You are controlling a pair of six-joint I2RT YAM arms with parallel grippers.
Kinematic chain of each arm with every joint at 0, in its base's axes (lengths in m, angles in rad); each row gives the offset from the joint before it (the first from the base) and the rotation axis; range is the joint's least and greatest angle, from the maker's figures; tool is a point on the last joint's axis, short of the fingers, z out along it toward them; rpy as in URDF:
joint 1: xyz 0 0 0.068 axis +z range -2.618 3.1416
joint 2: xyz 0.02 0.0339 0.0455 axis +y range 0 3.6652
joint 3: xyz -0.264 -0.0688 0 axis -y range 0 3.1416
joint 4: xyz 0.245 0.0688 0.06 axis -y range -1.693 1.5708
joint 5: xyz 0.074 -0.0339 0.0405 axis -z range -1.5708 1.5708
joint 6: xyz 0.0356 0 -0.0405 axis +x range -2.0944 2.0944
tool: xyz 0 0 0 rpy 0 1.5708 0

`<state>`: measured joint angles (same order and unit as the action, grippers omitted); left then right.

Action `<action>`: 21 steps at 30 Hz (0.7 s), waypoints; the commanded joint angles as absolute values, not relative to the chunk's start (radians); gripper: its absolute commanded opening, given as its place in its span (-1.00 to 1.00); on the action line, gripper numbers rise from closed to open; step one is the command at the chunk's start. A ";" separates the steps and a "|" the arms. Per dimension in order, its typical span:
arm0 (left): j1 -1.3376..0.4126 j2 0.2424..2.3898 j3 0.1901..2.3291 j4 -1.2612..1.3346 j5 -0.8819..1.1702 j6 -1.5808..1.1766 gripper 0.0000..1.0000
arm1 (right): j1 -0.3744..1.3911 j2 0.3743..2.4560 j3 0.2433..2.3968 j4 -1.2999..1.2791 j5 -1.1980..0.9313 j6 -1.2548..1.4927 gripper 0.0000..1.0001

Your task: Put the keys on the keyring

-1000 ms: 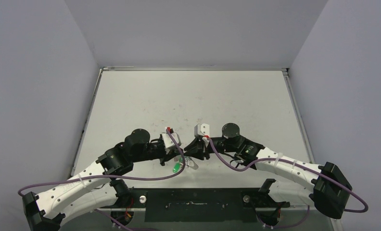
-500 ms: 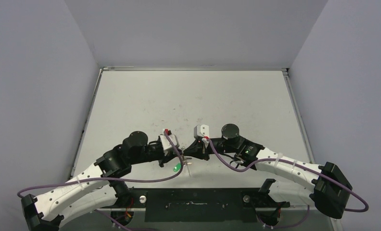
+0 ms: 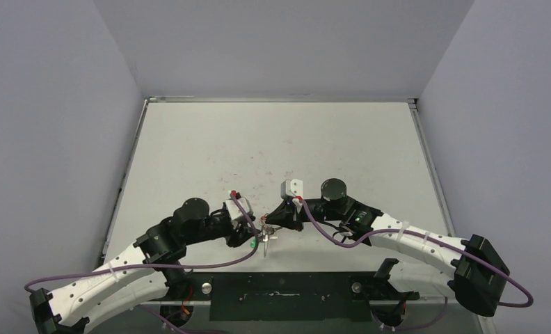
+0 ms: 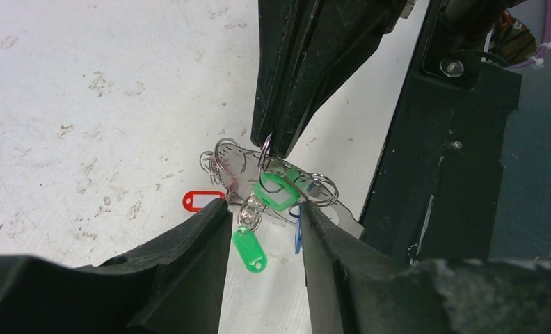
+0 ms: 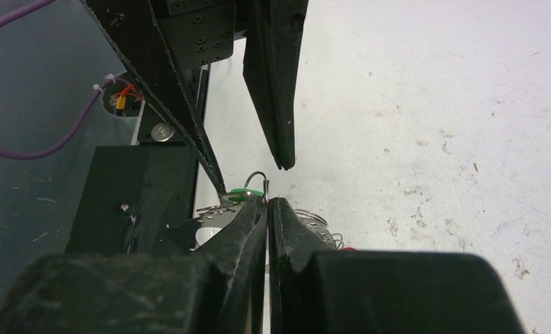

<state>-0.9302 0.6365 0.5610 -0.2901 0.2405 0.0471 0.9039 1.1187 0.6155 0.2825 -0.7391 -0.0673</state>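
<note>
Shiny metal keyring, glossy plastic-tagged keys, scuffed table

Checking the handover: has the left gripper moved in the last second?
Yes. In the top view the left gripper has drawn back towards the black base plate and slightly left.

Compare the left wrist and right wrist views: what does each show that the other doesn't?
Only the left wrist view shows the blue tag and most of the red tag and two green tags. Only the right wrist view looks along the shut right gripper, a wire loop poking past its tips. Both show that gripper pinching the loop on the keyring, with the left gripper open.
</note>
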 commanded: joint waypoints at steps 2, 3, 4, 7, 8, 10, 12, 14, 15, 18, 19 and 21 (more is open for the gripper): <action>-0.931 0.570 0.518 -0.140 0.253 -0.041 -0.11 | 0.902 1.085 0.633 0.362 -0.739 -0.062 -1.00; -0.931 0.558 0.497 -0.101 0.248 -0.065 -0.05 | 0.902 1.084 0.632 0.362 -0.738 -0.063 -1.00; -0.931 0.545 0.475 -0.055 0.244 -0.101 -0.02 | 0.902 1.084 0.632 0.365 -0.738 -0.062 -1.00; -0.931 0.531 0.423 0.060 0.228 -0.152 0.01 | 0.902 1.086 0.632 0.365 -0.738 -0.060 -1.00; -0.931 0.531 0.412 0.076 0.218 -0.161 0.01 | 0.902 1.086 0.632 0.366 -0.738 -0.060 -1.00; -0.931 0.540 0.403 0.088 0.200 -0.169 -0.02 | 0.903 1.086 0.632 0.366 -0.739 -0.059 -1.00; -0.931 0.549 0.400 0.100 0.186 -0.176 -0.09 | 0.903 1.086 0.631 0.364 -0.739 -0.058 -1.00; -0.931 0.561 0.396 0.108 0.182 -0.176 -0.20 | 0.904 1.086 0.631 0.364 -0.739 -0.058 -1.00; -0.931 0.567 0.397 0.109 0.180 -0.173 -0.26 | 0.904 1.086 0.630 0.365 -0.739 -0.059 -1.00; -0.931 0.578 0.403 0.082 0.179 -0.162 -0.43 | 0.904 1.085 0.630 0.365 -0.739 -0.058 -1.00; -0.931 0.578 0.405 0.075 0.181 -0.160 -0.53 | 0.904 1.083 0.629 0.365 -0.739 -0.058 -1.00; -0.931 0.573 0.406 0.062 0.184 -0.160 -0.68 | 0.904 1.082 0.629 0.365 -0.739 -0.059 -1.00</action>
<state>-0.9302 0.5789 0.3969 0.0261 0.1928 -0.1562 0.9039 1.1152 0.6155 0.2825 -0.7372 -0.0662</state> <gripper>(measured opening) 0.219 0.030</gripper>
